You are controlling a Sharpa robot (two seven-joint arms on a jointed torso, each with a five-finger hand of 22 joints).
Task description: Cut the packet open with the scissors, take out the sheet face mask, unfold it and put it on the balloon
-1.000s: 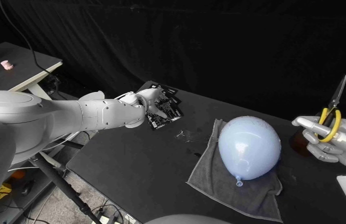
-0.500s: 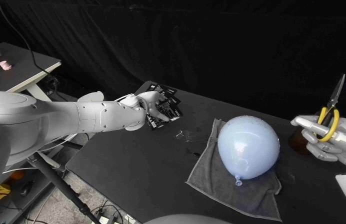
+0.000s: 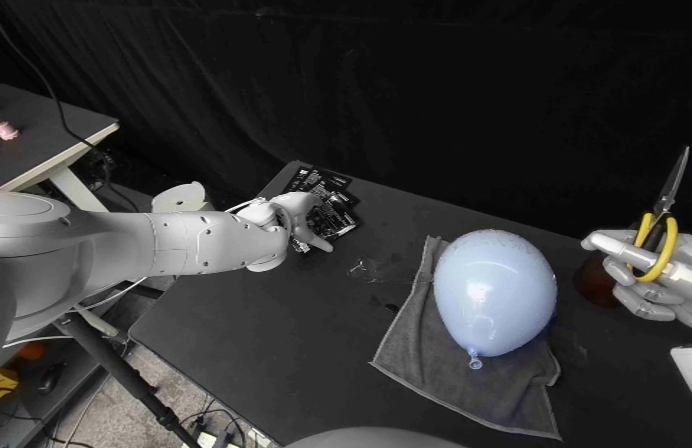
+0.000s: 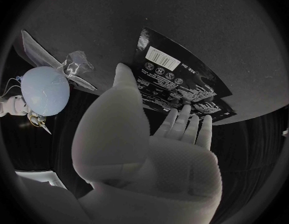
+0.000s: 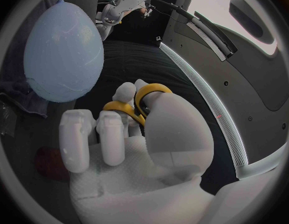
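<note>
pale blue balloon (image 3: 498, 290) lying on a grey towel (image 3: 440, 363) on the black table (image 3: 260, 338), knot toward the near edge. well left of the balloon, at the far corner: overlapping black sheet mask packets (image 3: 329, 200) flat on the tabletop, with the left hand (image 3: 296, 220) released, outstretched fingertips (image 4: 181, 122) laid on the packets' edge and thumb lifted clear, nothing grasped; crumpled clear plastic (image 3: 368, 268) between balloon and packets, just beside the towel. right of the balloon and off the towel: right hand (image 3: 645, 276) clenched round the yellow handles of the scissors (image 3: 666, 218), blades closed and pointing up.
</note>
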